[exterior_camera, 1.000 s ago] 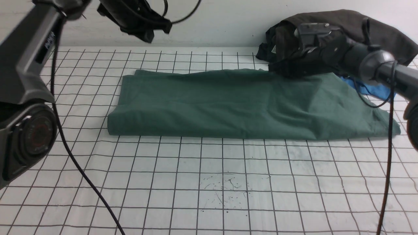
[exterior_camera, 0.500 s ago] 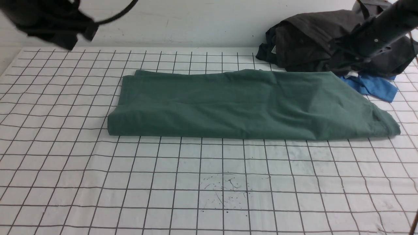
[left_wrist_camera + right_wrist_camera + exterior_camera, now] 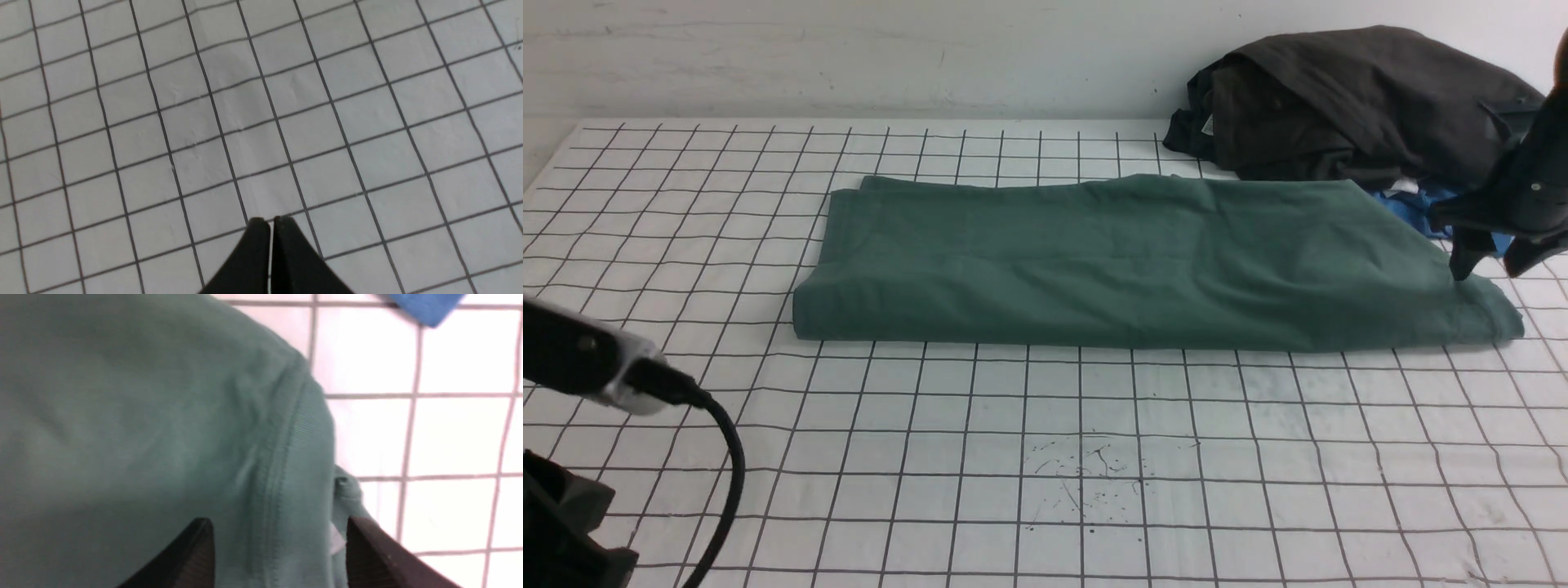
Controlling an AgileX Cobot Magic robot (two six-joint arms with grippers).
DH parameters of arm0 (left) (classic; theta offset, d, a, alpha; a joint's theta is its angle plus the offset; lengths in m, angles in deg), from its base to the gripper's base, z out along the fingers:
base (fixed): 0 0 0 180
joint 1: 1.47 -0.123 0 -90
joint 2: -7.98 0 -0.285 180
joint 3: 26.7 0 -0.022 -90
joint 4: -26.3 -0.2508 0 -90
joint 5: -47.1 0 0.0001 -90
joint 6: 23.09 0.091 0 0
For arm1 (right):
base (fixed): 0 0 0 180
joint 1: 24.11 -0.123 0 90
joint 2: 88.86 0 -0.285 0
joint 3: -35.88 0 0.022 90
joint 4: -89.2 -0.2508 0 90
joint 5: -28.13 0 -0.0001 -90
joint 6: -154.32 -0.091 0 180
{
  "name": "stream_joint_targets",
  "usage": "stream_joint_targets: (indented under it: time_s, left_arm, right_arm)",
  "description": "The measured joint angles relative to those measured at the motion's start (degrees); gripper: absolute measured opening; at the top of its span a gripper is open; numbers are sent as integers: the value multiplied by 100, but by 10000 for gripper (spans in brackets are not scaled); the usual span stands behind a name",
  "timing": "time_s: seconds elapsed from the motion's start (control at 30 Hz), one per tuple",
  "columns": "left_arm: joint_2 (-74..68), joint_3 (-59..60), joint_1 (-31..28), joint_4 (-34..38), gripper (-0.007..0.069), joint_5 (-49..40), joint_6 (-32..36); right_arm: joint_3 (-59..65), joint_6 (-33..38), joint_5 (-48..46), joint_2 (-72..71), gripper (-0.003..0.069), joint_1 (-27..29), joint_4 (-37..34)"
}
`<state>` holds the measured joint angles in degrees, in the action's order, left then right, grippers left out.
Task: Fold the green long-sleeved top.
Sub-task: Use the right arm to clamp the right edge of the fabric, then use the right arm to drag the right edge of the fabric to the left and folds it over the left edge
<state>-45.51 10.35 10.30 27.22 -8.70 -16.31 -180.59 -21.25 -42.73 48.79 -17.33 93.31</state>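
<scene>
Loosely folded green top (image 3: 1127, 261), right gripper (image 3: 1486, 271) splayed above

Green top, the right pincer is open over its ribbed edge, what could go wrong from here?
The right pincer straddles the ribbed band of the green top; closing may catch only the upper layer, so the fold could slide apart.
The blue garment lies close beside that end and might get snagged.
The left pincer is shut over bare grid sheet, away from the top; a one-arm lift may bunch the cloth.
</scene>
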Motion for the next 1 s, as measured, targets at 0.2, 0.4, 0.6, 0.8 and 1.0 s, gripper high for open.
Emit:
stream_joint_targets:
  time_s: [0.2,0.4,0.6,0.8,1.0]
  left_arm:
    - [-212,255,0,0,-7,440,0]
    - [-475,255,0,0,-7,1025,0]
    - [-877,255,0,0,-7,1389,0]
    - [-935,255,0,0,-7,1287,0]
    - [-922,255,0,15,-7,1195,-21]
  right_arm:
    - [840,-3,85,-11,507,516,-518]
    - [1216,197,500,-76,449,717,-1236]
    - [1206,576,559,-80,120,717,-1660]
    - [1006,848,289,-320,24,712,-1399]
    - [640,761,160,-1316,24,701,253]
